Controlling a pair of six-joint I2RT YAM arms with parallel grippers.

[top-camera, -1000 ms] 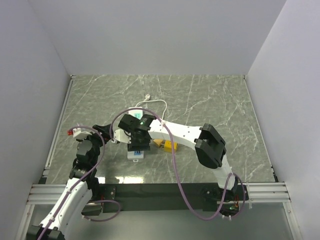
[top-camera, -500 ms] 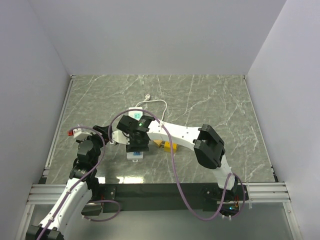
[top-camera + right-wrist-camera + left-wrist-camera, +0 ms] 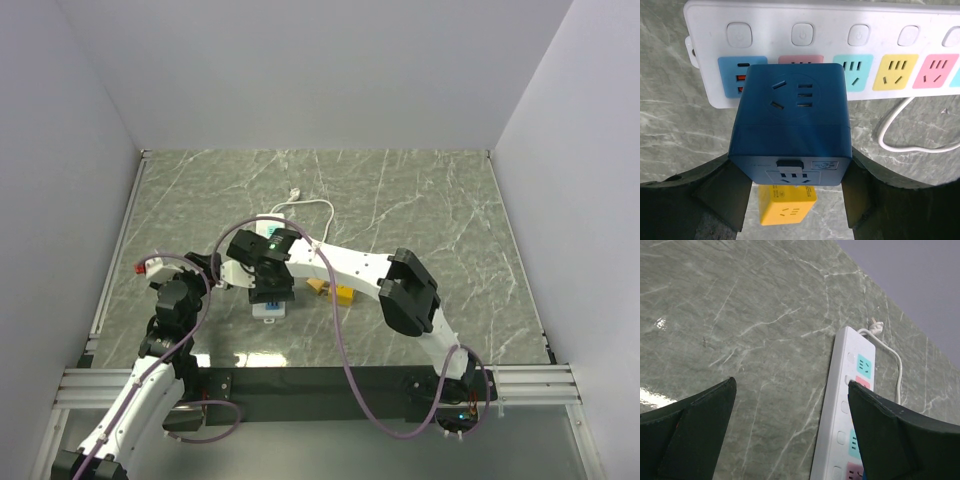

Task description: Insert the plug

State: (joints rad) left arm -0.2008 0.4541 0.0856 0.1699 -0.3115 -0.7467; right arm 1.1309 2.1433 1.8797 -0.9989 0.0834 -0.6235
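Tabletop [image 3: 420, 200] is a glossy green marble-look slab, boxed in by plain pale walls [image 3: 300, 70] on three sides. We see a white power strip [image 3: 880, 20] lying on it, its cord [image 3: 897, 365] looping off toward the back. Right gripper [image 3: 795, 192] pinches the blue cube plug [image 3: 790, 115] by two sides, over the strip's pink socket; we cannot tell if it is seated. Yellow cube [image 3: 786, 205] lies on the marble just beside the strip. Left gripper [image 3: 791, 385] hangs near the strip, fingers spread wide, holding nothing.
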